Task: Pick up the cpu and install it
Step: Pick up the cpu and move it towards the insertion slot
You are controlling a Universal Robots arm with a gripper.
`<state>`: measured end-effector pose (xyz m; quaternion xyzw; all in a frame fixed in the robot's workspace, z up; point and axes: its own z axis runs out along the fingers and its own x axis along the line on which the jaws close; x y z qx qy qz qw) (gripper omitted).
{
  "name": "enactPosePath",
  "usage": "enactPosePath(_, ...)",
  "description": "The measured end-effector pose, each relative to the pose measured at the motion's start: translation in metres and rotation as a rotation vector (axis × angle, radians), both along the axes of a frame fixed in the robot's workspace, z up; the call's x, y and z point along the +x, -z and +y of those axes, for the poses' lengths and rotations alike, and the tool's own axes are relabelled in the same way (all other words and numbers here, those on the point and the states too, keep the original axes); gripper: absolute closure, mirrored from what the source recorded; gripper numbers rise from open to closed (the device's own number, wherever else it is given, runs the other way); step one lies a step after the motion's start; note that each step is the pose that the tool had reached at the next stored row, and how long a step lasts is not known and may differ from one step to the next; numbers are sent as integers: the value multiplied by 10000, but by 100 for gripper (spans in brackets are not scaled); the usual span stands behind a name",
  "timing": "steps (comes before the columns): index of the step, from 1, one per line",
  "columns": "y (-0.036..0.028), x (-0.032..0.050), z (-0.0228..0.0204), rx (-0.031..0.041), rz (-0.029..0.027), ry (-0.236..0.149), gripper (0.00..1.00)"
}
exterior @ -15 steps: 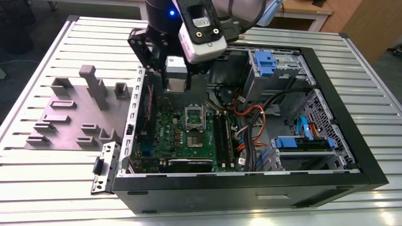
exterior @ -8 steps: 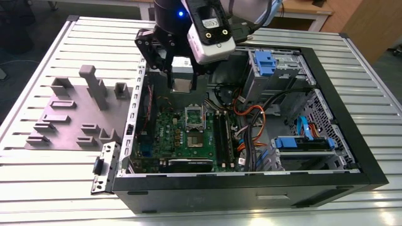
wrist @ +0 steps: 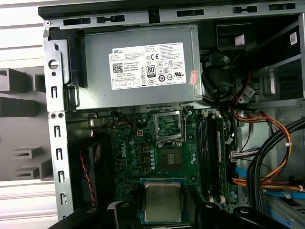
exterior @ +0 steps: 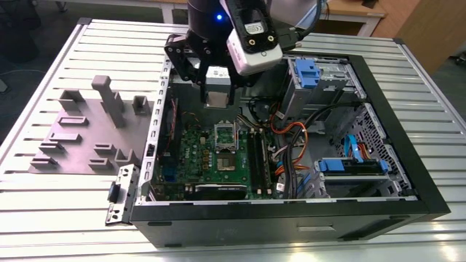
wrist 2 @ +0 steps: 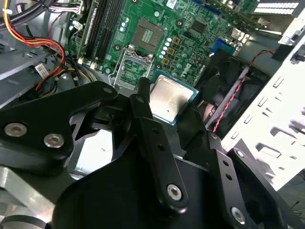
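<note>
Logging what I have on screen from here. Item one: the gripper (exterior: 217, 99), clenched on the cpu (wrist 2: 167, 99), with a black finger (wrist 2: 143, 104) against one edge of the chip in the second wrist view. The cpu is held flat, silver top showing in both wrist views, up in the air over the green board (exterior: 207, 158) and touching nothing else. Item two: the open computer case (exterior: 407, 169), lying on its side on the slatted metal table (exterior: 65, 218). Item three: the silver socket frame (exterior: 225, 135) on the board; in the exterior view the cpu hangs at twelve o'clock from it, apart from it. Item four: the grey power box (wrist: 138, 93), beside the board. Item five: grey plastic blocks (exterior: 109, 103), at nine o'clock from the case in the exterior view. Item six: orange and black wires (exterior: 291, 131), at three o'clock from the socket frame.
</note>
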<state>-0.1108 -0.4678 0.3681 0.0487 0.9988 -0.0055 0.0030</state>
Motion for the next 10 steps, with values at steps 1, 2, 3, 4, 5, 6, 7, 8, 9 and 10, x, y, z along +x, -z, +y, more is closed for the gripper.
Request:
enactPosePath(1, 1, 12, 0, 0, 0, 6, 53)
enactPosePath(2, 2, 23, 0, 1, -1, 11, 53)
enactPosePath(3, 2, 36, 0, 0, 0, 19, 53)
enactPosePath(4, 3, 57, 0, 0, 0, 28, 53)
enactPosePath(5, 3, 78, 0, -1, 0, 37, 53)
enactPosePath(6, 4, 98, 0, 0, 0, 49, 53)
enactPosePath(7, 4, 117, 0, -1, 0, 60, 53)
enactPosePath(8, 5, 137, 0, 0, 0, 72, 53)
enactPosePath(9, 5, 159, 0, 0, 0, 82, 53)
enactPosePath(10, 6, 180, 0, 0, 0, 93, 53)
